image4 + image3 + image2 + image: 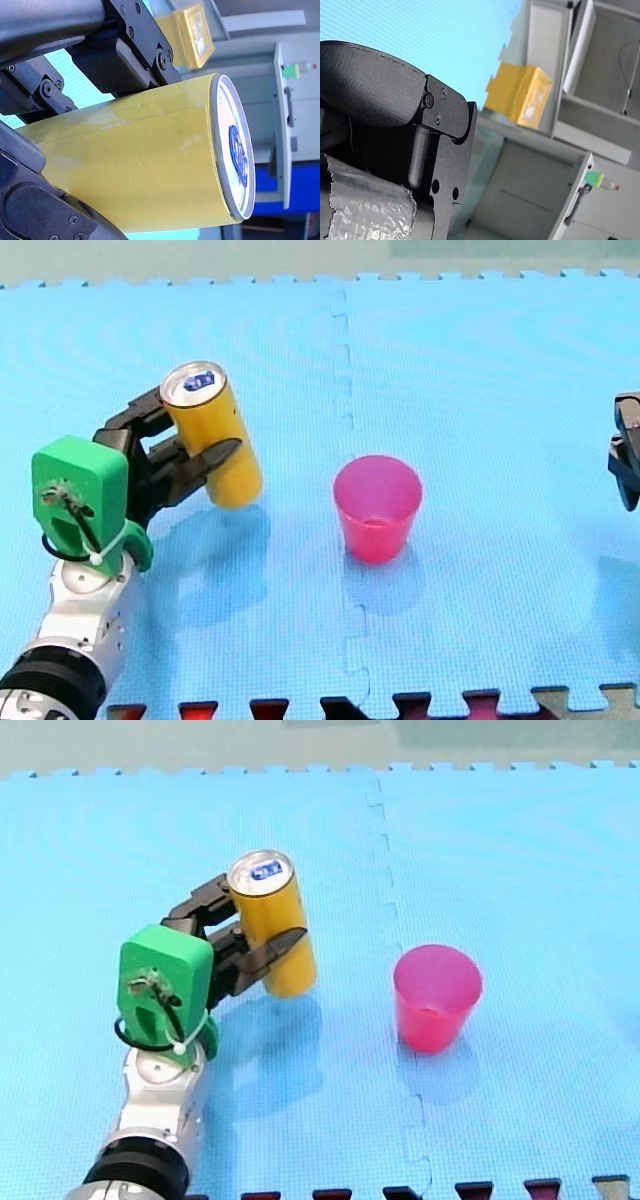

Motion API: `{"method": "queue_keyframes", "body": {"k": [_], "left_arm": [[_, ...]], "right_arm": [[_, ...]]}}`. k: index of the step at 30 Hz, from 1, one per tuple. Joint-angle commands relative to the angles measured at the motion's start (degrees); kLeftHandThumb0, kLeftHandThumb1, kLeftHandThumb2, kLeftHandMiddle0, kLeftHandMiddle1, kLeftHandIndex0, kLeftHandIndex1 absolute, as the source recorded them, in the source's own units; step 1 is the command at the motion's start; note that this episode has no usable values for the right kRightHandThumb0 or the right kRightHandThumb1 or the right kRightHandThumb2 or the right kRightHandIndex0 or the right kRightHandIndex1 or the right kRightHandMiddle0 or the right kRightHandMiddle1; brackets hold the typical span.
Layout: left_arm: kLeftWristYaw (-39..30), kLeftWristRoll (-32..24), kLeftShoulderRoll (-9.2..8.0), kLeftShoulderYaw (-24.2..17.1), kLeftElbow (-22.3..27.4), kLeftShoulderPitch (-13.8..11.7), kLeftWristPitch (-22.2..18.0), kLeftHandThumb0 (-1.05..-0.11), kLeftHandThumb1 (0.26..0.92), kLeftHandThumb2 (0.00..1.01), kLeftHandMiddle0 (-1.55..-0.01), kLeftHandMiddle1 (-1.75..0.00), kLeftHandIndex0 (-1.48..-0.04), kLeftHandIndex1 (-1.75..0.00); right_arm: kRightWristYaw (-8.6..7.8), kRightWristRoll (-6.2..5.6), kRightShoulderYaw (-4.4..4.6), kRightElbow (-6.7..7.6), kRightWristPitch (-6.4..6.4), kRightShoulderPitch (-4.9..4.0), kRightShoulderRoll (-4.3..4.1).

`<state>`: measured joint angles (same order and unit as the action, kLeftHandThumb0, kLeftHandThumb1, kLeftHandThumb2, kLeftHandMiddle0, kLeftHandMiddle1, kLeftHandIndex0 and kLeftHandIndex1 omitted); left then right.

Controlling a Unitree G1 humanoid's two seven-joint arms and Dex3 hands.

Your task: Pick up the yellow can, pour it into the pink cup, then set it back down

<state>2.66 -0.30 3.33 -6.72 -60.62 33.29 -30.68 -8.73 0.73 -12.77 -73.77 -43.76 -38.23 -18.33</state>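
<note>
A yellow can with a silver top and blue tab is held in my left hand, which is shut around its middle left of centre on the mat. The can leans slightly and casts a shadow on the mat just in front of it. In the second wrist view the same yellow can lies between the black fingers. The pink cup stands upright to the can's right, apart from it. My right hand is at the far right edge, above the mat.
The blue foam mat has a puzzle seam running front to back just left of the cup. Its toothed front edge lies close to me. A yellow box and grey cabinets stand beyond the mat.
</note>
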Motion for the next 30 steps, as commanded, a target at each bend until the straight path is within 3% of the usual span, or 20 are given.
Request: {"method": "queue_keyframes", "body": {"k": [1, 13, 19, 30], "left_arm": [[0.6, 0.4, -0.47, 0.4, 0.8, 0.9, 0.0, -0.356, 0.773, 0.00, -1.39, -0.01, -1.24, 0.00], [11.1, 11.2, -3.12, 6.4, 0.6, 2.6, -4.0, -0.357, 0.770, 0.00, -1.39, 0.00, -1.24, 0.00], [12.1, 11.6, -3.47, 6.9, 0.1, 3.5, -3.9, -0.358, 0.769, 0.00, -1.36, 0.00, -1.22, 0.00], [11.8, 11.4, -4.07, 7.5, 1.2, 4.4, -3.3, -0.353, 0.769, 0.00, -1.36, 0.00, -1.21, 0.00]], "right_arm": [[0.32, 0.12, 0.18, 0.17, -0.30, 0.16, 0.01], [0.10, 0.05, 0.40, 0.16, -0.35, 0.11, 0.31], [-1.15, -0.35, 0.17, 0.05, -0.47, -0.05, 0.26], [-1.91, -0.71, -0.21, -0.31, 0.70, -0.59, 0.16]]}}
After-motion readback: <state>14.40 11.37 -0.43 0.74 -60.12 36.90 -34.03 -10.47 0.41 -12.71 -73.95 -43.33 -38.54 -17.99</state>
